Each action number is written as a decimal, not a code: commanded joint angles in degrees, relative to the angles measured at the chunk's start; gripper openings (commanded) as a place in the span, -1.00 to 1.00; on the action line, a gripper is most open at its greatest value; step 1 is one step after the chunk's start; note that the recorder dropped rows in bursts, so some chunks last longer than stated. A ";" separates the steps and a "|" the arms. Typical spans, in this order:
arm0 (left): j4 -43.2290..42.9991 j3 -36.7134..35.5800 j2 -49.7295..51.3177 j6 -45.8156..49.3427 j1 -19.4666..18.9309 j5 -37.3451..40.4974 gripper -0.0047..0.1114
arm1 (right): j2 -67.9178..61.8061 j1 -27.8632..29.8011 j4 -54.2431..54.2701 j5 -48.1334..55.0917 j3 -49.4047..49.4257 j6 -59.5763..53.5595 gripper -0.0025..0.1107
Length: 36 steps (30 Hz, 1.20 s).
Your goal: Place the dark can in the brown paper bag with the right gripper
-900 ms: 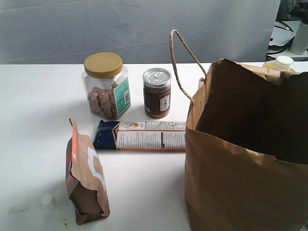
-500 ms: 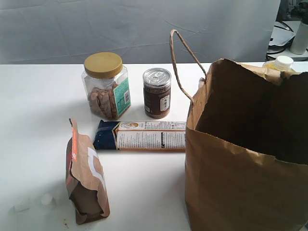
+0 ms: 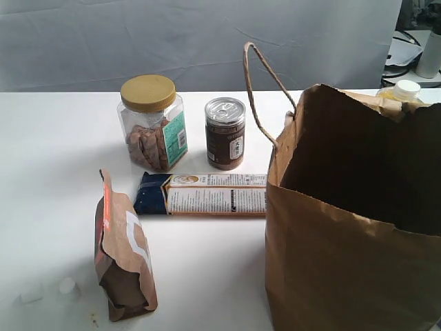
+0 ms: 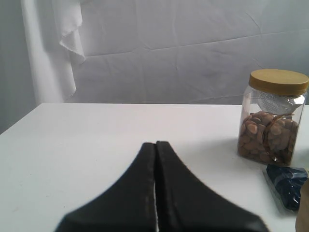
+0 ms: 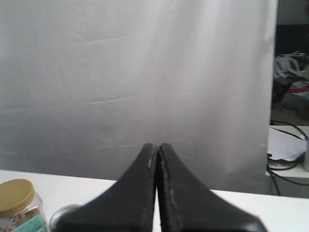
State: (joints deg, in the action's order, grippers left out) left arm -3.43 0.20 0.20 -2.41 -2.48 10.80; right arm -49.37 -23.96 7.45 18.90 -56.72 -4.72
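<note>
The dark can [image 3: 224, 133] stands upright on the white table, silver pull-tab top up, white label facing the camera. Its silver rim [image 5: 64, 214] peeks into the right wrist view. To its right stands the brown paper bag [image 3: 351, 221], mouth open, cord handle [image 3: 265, 83] raised. Neither gripper appears in the exterior view. My right gripper [image 5: 157, 145] is shut and empty, held above the table and away from the can. My left gripper [image 4: 155, 143] is shut with nothing in it, well above the table.
A yellow-lidded clear jar [image 3: 151, 123] of nuts stands left of the can. A long flat box [image 3: 203, 194] lies in front of both. A brown snack pouch [image 3: 122, 248] stands at the front left. A white-capped bottle [image 3: 404, 89] shows behind the bag.
</note>
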 commanded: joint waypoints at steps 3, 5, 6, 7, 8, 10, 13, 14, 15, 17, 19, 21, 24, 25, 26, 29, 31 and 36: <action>-0.15 -0.20 -0.20 -0.20 0.35 -0.37 -0.92 | -28.78 -9.40 -10.00 17.08 -29.14 5.94 -0.96; -0.15 -0.20 -0.20 -0.20 0.35 -0.37 -0.92 | -35.22 -10.39 -9.61 21.95 -36.22 6.45 -0.96; -0.15 -0.20 -0.20 -0.20 0.35 -0.37 -0.92 | -37.75 -10.83 -9.02 24.19 -39.90 6.62 -0.96; -0.15 -0.20 -0.20 -0.20 0.35 -0.37 -0.92 | -40.92 -10.86 -8.17 26.47 -42.92 6.59 -0.96; -0.15 -0.20 -0.20 -0.20 0.35 -0.37 -0.92 | -44.03 -10.94 -6.79 30.08 -47.49 6.59 -0.96; -0.15 -0.20 -0.20 -0.20 0.35 -0.37 -0.92 | -50.13 -10.94 -4.71 34.87 -53.58 6.59 -0.96; -0.15 -0.20 -0.20 -0.20 0.35 -0.37 -0.92 | -57.28 -10.94 -0.87 42.41 -64.35 6.59 -0.96; -0.15 -0.20 -0.20 -0.20 0.35 -0.37 -0.92 | -60.38 -10.94 0.33 44.76 -67.87 6.59 -0.96; -0.15 -0.20 -0.20 -0.20 0.35 -0.37 -0.92 | -62.40 -10.94 1.52 47.00 -71.34 6.59 -0.96; -0.15 -0.20 -0.20 -0.20 0.35 -0.37 -0.92 | -67.04 -10.94 3.76 51.06 -77.88 6.59 -0.96; -0.15 -0.20 -0.20 -0.20 0.35 -0.37 -0.92 | -71.16 -10.94 5.40 51.06 -83.01 6.82 -0.93; -0.15 -0.20 -0.20 -0.20 0.35 -0.37 -0.92 | -74.32 -11.67 6.12 51.06 -87.10 6.82 -0.83; -0.15 -0.20 -0.20 -0.20 0.35 -0.37 -0.92 | -77.45 -12.75 8.84 51.06 -90.38 7.03 -0.61; -0.15 -0.20 -0.20 -0.20 0.35 -0.37 -0.92 | -78.15 -13.26 8.61 51.06 -90.91 7.15 -0.50; -0.15 -0.20 -0.20 -0.20 0.35 -0.37 -0.92 | -78.80 -13.44 8.28 51.06 -91.02 7.32 -0.39; -0.15 -0.20 -0.20 -0.20 0.35 -0.37 -0.92 | -80.01 -14.05 6.22 51.06 -91.02 9.39 -0.08; -0.15 -0.20 -0.20 -0.20 0.35 -0.37 -0.92 | -80.93 -14.31 5.51 51.06 -91.02 11.13 0.11; -0.15 -0.20 -0.20 -0.20 0.35 -0.37 -0.92 | -83.06 -15.60 5.59 51.06 -91.02 12.68 0.23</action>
State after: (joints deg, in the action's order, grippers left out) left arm -3.43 0.20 0.20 -2.41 -2.48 10.80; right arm -131.86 -38.76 13.53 69.93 -147.13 6.90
